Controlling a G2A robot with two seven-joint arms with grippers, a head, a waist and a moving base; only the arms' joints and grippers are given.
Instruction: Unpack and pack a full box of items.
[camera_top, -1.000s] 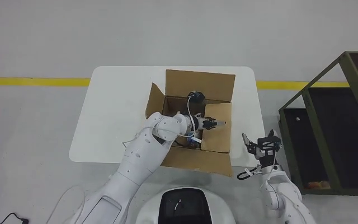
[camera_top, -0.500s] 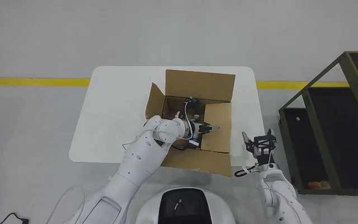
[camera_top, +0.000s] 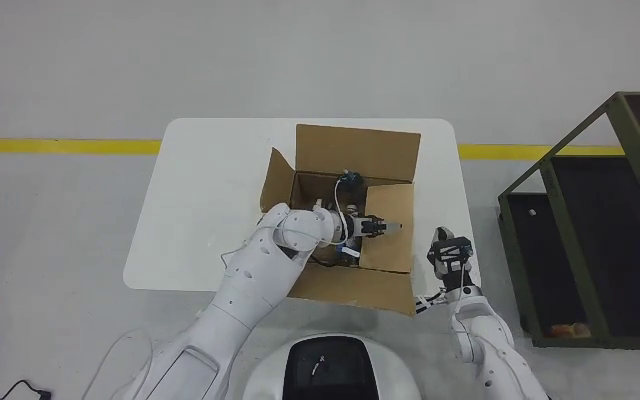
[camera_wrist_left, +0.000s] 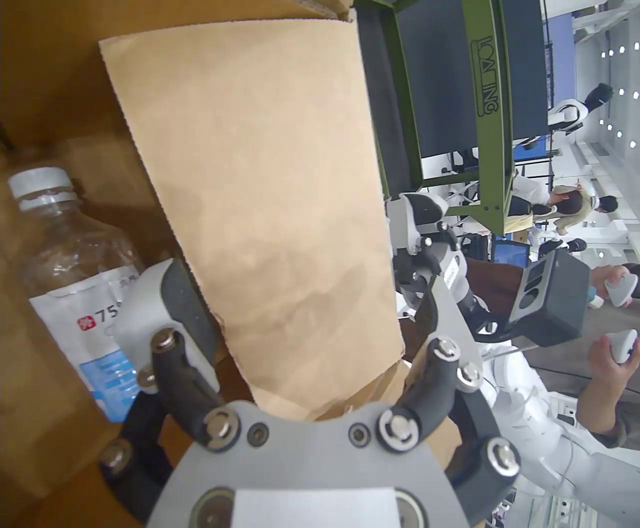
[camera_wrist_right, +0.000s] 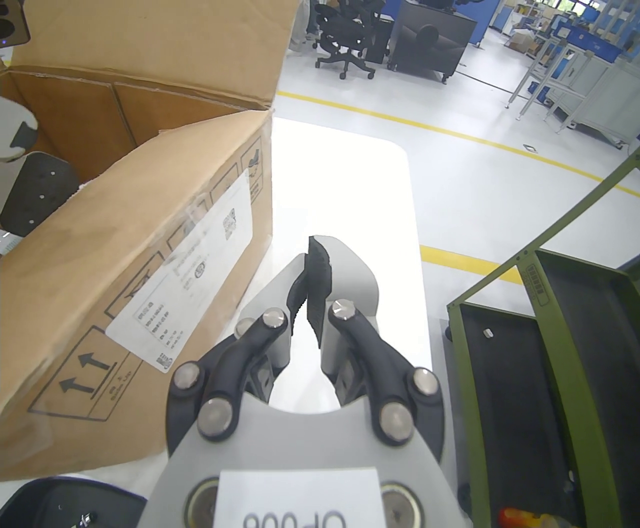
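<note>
Left hand over box; white table, grey floor.

The box sits on the tabletop, with a bottle inside. The left tool straddles its right flap; the right tool is just right of it.

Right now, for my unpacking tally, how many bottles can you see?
1. The bottle is inside the box, beside a folded-in flap; others may be hidden lower down.
</note>
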